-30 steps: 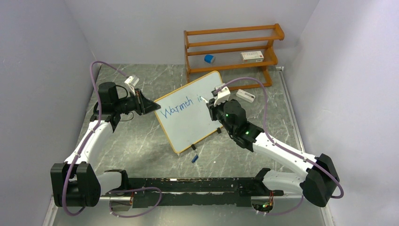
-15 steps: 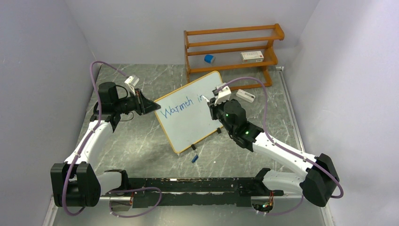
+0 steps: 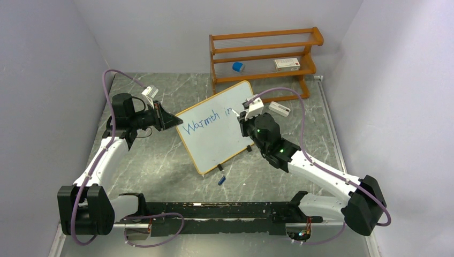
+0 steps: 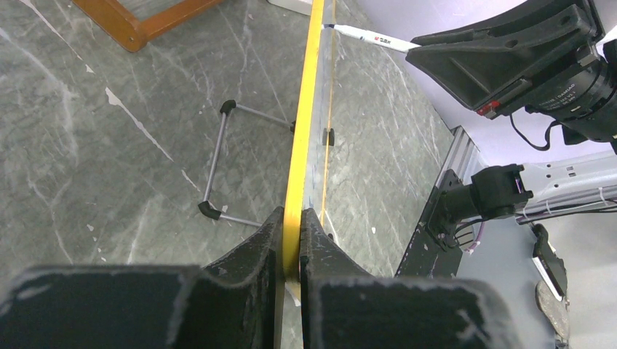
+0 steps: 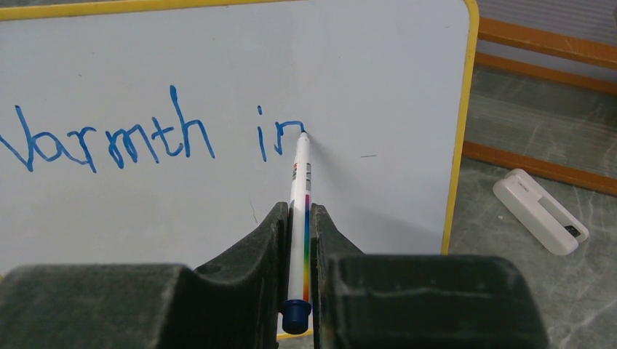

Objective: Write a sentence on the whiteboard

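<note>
Clearly — sentence [image 5: 156,138] reads "Warmth in" (blue).

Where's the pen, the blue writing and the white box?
pen [image 5: 299,190], right wrist view, middle of barrel.
blue writing [image 5: 124,145], right wrist view, the word's middle letters.
white box [image 5: 540,212], right wrist view, top face.

Overhead wide; both wrist cameras close on whiteboard [image 3: 213,143].

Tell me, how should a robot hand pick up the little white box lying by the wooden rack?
Probably from straight above, pinching its two long sides near the middle. The white box lies flat on the table, long and narrow, so its short width suits a pinch.
</note>
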Available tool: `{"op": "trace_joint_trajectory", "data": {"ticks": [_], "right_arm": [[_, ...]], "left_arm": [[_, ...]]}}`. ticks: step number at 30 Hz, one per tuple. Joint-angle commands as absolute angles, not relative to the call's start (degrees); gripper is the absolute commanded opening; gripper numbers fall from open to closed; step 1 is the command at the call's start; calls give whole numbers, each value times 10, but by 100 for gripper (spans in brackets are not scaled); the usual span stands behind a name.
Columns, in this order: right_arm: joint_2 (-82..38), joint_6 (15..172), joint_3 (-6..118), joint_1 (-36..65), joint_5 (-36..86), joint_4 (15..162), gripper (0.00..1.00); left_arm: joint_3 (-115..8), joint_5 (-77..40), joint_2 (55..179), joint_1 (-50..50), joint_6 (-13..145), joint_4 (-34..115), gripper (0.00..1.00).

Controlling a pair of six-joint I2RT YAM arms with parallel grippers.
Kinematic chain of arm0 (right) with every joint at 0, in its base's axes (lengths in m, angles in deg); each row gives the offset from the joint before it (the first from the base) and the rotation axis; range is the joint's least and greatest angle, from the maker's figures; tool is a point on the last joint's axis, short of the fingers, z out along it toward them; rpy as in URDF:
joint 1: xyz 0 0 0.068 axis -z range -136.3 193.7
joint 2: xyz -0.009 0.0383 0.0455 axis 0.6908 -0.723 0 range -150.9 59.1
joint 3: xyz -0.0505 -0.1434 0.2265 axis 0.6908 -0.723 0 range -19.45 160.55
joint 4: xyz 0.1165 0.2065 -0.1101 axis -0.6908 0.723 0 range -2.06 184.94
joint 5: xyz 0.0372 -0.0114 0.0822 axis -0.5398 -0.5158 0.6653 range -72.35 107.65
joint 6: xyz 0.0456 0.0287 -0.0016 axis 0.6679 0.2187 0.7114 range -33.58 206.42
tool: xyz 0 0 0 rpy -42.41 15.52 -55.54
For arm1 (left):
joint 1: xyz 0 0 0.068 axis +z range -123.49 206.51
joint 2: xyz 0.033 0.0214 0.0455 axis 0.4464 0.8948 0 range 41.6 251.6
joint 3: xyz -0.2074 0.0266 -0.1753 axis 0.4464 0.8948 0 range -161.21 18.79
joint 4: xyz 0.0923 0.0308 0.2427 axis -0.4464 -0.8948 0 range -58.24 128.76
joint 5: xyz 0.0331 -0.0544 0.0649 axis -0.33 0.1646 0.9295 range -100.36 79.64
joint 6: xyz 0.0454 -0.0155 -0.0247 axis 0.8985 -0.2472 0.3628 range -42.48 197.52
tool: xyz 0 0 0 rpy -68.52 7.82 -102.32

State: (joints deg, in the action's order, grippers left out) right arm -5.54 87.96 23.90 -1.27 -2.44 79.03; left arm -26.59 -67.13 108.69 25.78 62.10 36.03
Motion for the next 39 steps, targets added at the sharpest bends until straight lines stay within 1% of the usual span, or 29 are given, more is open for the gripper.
{"op": "trace_joint_trajectory", "data": {"ticks": [1, 17, 23, 31, 39], "right_arm": [[-44, 891, 236, -7, -23, 818, 0], [-22, 896, 234, -8, -28, 848, 0], [1, 891, 223, -13, -4, 837, 0], [36, 875, 199, -55, -14, 833, 0], [49, 869, 178, -139, -85, 827, 0]], "left_arm": [[-266, -632, 1097, 264, 649, 337, 5], [-266, -630, 1095, 264, 649, 336, 5], [-266, -629, 1095, 264, 649, 337, 5], [-266, -626, 1095, 264, 649, 336, 5], [-266, -626, 1095, 264, 648, 337, 5]]}}
